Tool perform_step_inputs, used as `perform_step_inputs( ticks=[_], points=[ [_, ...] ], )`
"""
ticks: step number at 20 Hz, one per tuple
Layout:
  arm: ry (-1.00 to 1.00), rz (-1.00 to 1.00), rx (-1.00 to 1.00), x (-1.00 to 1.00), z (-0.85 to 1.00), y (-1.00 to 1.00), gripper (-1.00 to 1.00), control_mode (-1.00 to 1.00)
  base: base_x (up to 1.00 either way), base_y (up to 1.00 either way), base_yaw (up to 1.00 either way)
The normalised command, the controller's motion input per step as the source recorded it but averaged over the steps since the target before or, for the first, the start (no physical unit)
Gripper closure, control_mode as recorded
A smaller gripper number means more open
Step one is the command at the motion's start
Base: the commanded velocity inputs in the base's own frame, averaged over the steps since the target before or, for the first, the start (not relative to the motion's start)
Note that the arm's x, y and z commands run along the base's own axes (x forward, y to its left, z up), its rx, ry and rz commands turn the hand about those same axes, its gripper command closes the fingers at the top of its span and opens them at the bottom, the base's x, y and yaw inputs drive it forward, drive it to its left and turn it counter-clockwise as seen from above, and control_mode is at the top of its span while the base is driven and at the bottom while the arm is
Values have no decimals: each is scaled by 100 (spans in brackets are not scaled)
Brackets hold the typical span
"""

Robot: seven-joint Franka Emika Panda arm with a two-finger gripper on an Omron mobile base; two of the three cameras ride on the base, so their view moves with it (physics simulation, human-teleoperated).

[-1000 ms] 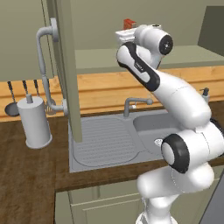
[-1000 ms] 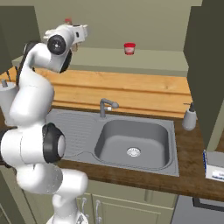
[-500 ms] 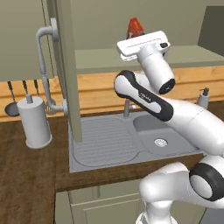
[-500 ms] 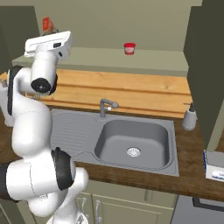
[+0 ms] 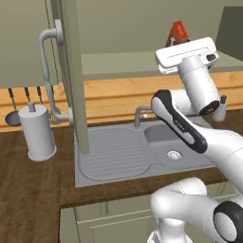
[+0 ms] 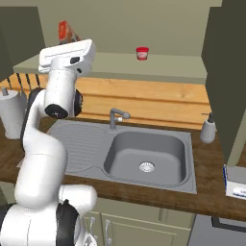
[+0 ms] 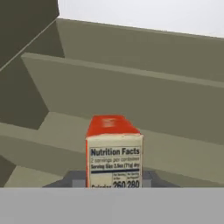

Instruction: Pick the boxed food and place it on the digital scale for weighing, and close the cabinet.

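Already raised a second ago, the white arm now reaches up to the shelf of the open cabinet [image 5: 71, 71], its hand holding the boxed food [image 7: 113, 151]. The base has not driven; sink [image 6: 144, 151], tap and wooden surface [image 6: 144, 96] sit where they did in both base views.

The boxed food is held tilted in the gripper, off the cabinet shelf, above the sink, its red top showing behind the hand in the left base view [image 5: 178, 33] and the right base view [image 6: 65, 31]. From the hand camera the carton is dead ahead and close, its pale nutrition panel facing the lens, the red top above. The tool [image 7: 113, 180] sits low at the frame's bottom edge, with grey shapes either side of the carton's foot; it has taken hold of the box.

Judged by its look, the carton is light and stiff-walled but crushable, with smooth printed card that could slip under a weak pinch. The best hold appears to be across its two narrow side faces, around mid-height, so it neither tips nor dents.

A small red-lidded jar [image 6: 141, 53] stands well apart on the shelf. The cabinet door with its curved handle [image 5: 50, 71] hangs open at the left, so closing is not yet done.
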Motion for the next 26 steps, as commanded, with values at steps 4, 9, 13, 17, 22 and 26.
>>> perform_step_inputs(
  ticks=[4, 9, 13, 17, 22, 26],
  points=[
    [32, -37, 10, -100, 25, -66, 100, -100, 0, 0, 0],
    [55, -38, 22, -96, -14, -63, 100, -100, 0, 0, 0],
    [28, -32, 24, -65, -74, -70, 100, -100, 0, 0, 0],
    [13, -26, 1, -3, -77, -62, 100, -100, 0, 0, 0],
    [18, -28, 0, 3, -78, -72, 100, -100, 0, 0, 0],
    [17, -24, 0, 12, -57, -83, 100, -100, 0, 0, 0]
  ],
)
